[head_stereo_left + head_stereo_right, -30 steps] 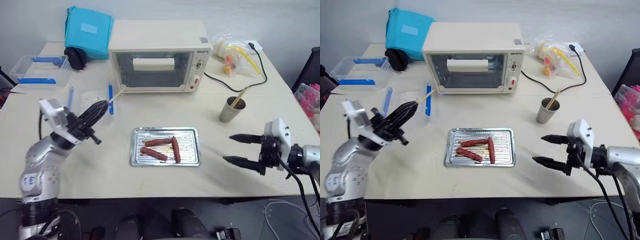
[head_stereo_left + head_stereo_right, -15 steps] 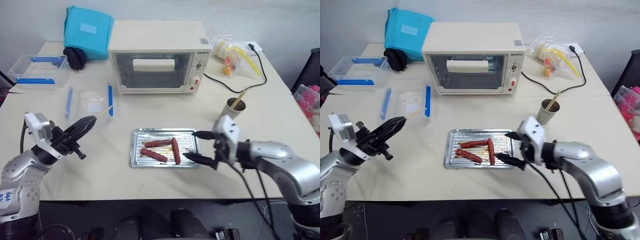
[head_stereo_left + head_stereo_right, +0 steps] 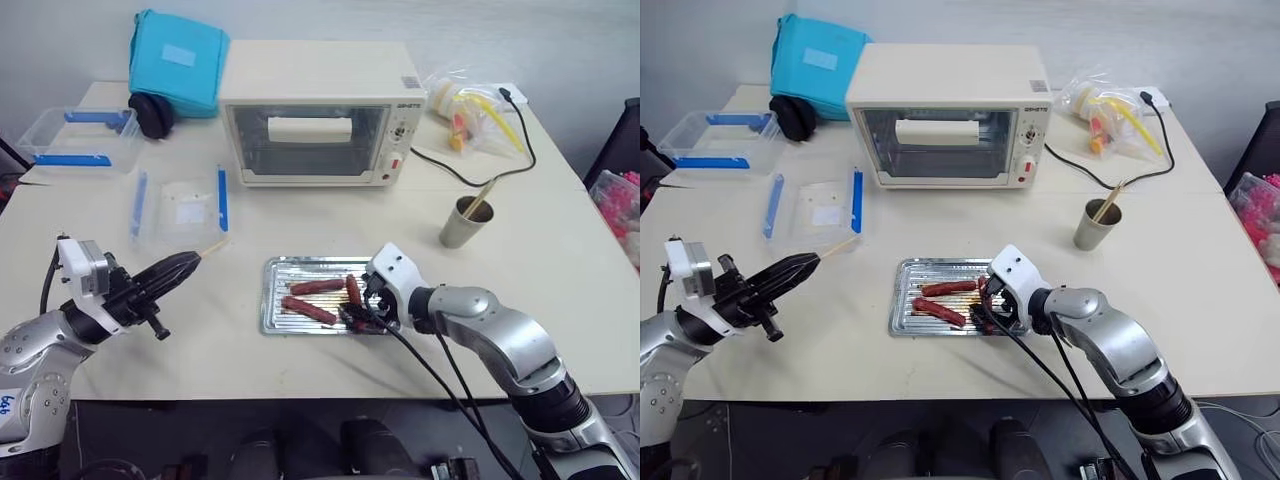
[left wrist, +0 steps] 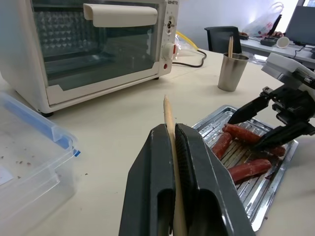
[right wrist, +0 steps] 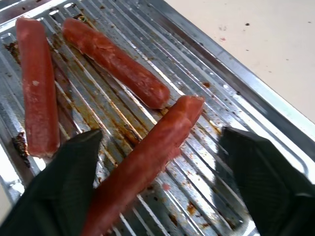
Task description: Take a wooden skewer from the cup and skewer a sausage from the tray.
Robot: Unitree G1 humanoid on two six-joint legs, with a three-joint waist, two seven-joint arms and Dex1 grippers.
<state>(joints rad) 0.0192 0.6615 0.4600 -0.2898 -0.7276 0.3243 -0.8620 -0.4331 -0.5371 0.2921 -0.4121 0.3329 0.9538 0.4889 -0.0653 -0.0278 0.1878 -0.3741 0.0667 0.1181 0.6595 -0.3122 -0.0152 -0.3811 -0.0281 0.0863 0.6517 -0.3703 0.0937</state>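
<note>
Table: tray [image 3: 275, 306] holds three sausages [image 3: 308, 309]; right tool [image 5: 157, 182] open astride one; left tool [image 4: 171, 147] grips skewer [image 4: 168, 117].

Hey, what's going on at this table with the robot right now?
The left gripper is shut on a thin pale wooden skewer, pointed toward the shiny silver ribbed metal tray. The right gripper is down in that tray, its open black fingers straddling one small reddish-brown sausage without gripping it. No sausage is skewered yet.
</note>
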